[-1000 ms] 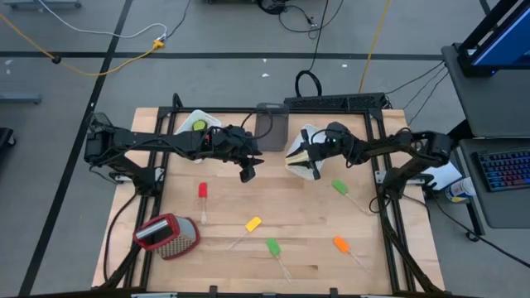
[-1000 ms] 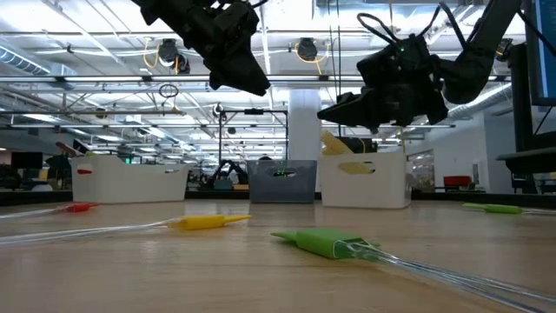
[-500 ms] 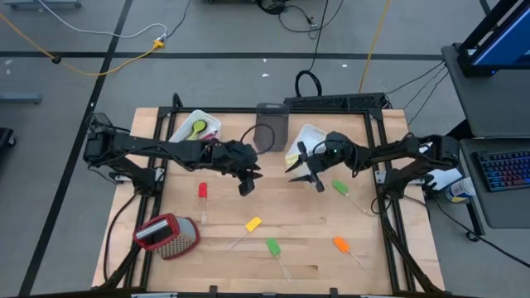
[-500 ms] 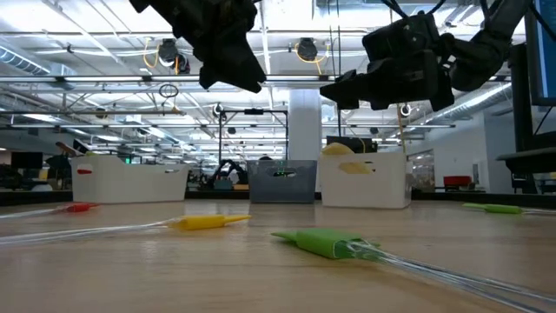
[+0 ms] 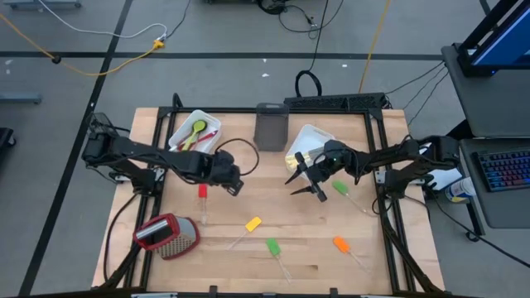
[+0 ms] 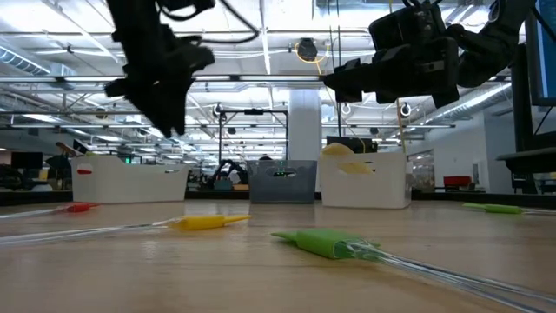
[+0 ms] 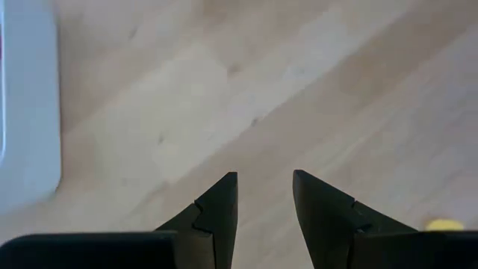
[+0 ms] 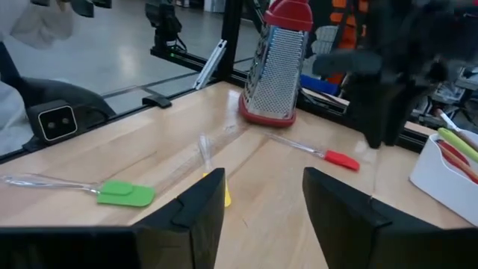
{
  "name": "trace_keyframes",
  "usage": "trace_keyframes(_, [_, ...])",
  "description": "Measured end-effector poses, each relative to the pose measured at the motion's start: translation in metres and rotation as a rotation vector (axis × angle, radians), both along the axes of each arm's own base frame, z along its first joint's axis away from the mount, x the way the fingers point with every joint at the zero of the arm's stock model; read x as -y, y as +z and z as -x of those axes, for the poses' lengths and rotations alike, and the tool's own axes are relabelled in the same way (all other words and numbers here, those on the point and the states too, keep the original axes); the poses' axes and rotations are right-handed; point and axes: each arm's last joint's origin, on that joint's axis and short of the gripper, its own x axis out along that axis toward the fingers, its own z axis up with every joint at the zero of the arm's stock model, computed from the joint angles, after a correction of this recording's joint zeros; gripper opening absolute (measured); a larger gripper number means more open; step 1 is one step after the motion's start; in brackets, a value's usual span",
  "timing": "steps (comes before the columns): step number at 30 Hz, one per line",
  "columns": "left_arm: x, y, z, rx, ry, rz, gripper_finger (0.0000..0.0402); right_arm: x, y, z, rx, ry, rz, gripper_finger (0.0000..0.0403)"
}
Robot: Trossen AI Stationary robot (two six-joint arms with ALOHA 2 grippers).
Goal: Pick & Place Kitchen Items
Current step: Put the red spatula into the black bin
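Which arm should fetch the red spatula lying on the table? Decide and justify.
Left. The left tool hangs open and empty just beside the red spatula, while the right tool sits across the table near the green spatula.

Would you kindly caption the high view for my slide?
Both grippers, left and right, hover empty above five scattered spatulas.

The tabletop (image 5: 265,199) is pale wood with light stripes. On it lie a red spatula (image 5: 202,191), a yellow spatula (image 5: 252,223), two green spatulas (image 5: 272,247) (image 5: 339,188) and an orange spatula (image 5: 340,244). The grater (image 5: 166,234) is silver with a red top. One tub (image 5: 194,132) is white, another (image 5: 269,127) dark grey
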Motion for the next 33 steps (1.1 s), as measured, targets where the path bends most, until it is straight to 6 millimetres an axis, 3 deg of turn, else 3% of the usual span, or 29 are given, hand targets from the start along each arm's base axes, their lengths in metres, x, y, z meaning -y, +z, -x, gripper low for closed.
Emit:
trace_keyframes(9, [-0.003,-0.053,0.024,-0.082,0.148,0.193,0.0131,0.0,0.0,0.0,0.022,0.006,0.042,0.0174])
trace_keyframes(21, [-0.005,-0.048,0.063,-0.06,0.215,0.254,0.0131,0.0,-0.004,0.001,0.003,0.014,0.079,0.0171])
trace_keyframes(27, [-0.007,-0.067,0.088,-0.054,0.351,0.281,0.0131,0.0,-0.006,0.001,-0.011,0.016,0.079,0.017])
trace_keyframes(33, [-0.007,-0.085,0.097,0.006,0.472,0.316,0.0131,0.0,-0.005,0.001,-0.003,0.018,0.093,0.0169])
